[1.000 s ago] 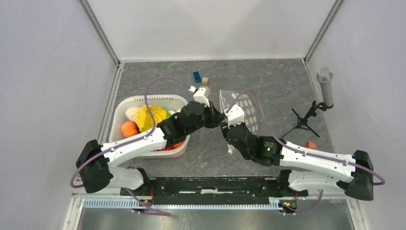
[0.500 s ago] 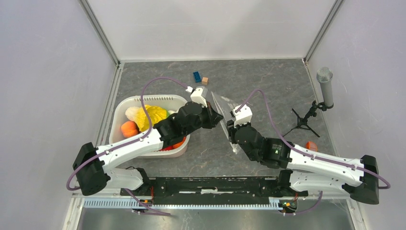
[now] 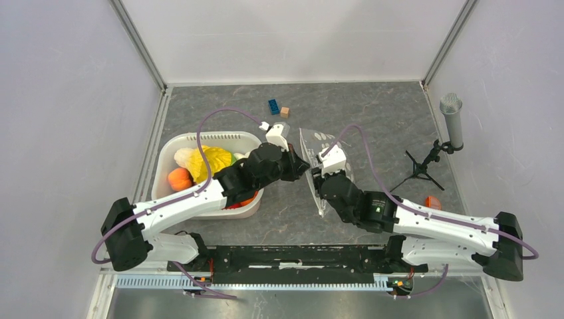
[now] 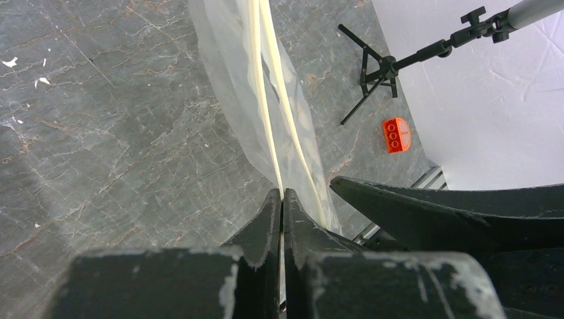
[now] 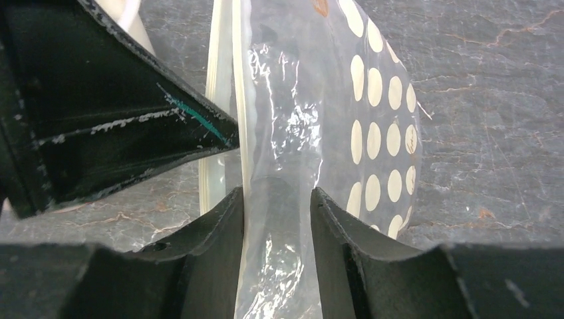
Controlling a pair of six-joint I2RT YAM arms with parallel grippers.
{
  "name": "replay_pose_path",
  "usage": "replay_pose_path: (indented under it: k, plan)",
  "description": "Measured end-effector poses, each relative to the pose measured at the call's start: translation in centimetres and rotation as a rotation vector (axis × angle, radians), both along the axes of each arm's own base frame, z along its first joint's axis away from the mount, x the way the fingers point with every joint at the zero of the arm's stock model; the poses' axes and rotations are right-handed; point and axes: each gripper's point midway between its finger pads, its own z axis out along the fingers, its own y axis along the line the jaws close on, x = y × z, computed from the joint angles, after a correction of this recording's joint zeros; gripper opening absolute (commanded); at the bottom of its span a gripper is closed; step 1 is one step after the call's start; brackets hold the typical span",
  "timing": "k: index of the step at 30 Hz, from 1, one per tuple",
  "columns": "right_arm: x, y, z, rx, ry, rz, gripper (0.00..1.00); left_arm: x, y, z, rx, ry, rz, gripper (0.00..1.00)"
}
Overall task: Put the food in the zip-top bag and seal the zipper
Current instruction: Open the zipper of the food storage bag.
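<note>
The zip-top bag (image 3: pixel 318 151), clear with white dots, hangs upright between my two grippers at the table's middle. My left gripper (image 3: pixel 304 166) is shut on its mouth edge; in the left wrist view (image 4: pixel 282 194) the jaws pinch the cream zipper (image 4: pixel 257 73) strip. My right gripper (image 3: pixel 320 178) is part open, and the bag's film (image 5: pixel 292 119) runs loosely through the gap between its fingers (image 5: pixel 219 226). The food lies in the white basket (image 3: pixel 199 138): a crinkled yellow piece (image 3: pixel 209 160), a peach (image 3: pixel 178 178), and others mostly hidden under my left arm.
A blue brick (image 3: pixel 273 106) and a wooden cube (image 3: pixel 284 111) lie behind the bag. A grey microphone on a small black tripod (image 3: pixel 420 167) stands at the right. An orange brick (image 3: pixel 432 201) lies near the right arm. White walls enclose the table.
The bag has only changed its tilt a little, still hanging between the grippers. The right gripper has shifted slightly along it. The left gripper stays clamped.
</note>
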Motion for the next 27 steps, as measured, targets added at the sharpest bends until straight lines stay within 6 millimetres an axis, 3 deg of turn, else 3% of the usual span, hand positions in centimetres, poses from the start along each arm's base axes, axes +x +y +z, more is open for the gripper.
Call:
replay_pose_path:
  k: [9,14,16,27]
  plan:
    - [0.4,0.6,-0.9,-0.083,-0.015,-0.033,0.34,-0.1,0.3,0.5,-0.013,-0.001,0.016,0.02]
    - [0.2,0.8,-0.3,-0.12,-0.047,-0.073,0.06,0.0,0.4,0.5,-0.01,-0.002,0.026,0.02]
    - [0.3,0.2,0.0,-0.121,-0.057,-0.106,0.0,0.2,0.6,0.4,-0.003,-0.005,0.04,0.02]
    - [0.3,-4.3,3.6,-0.081,-0.121,-0.229,0.0,0.5,4.7,-1.1,0.173,-0.038,0.13,0.02]
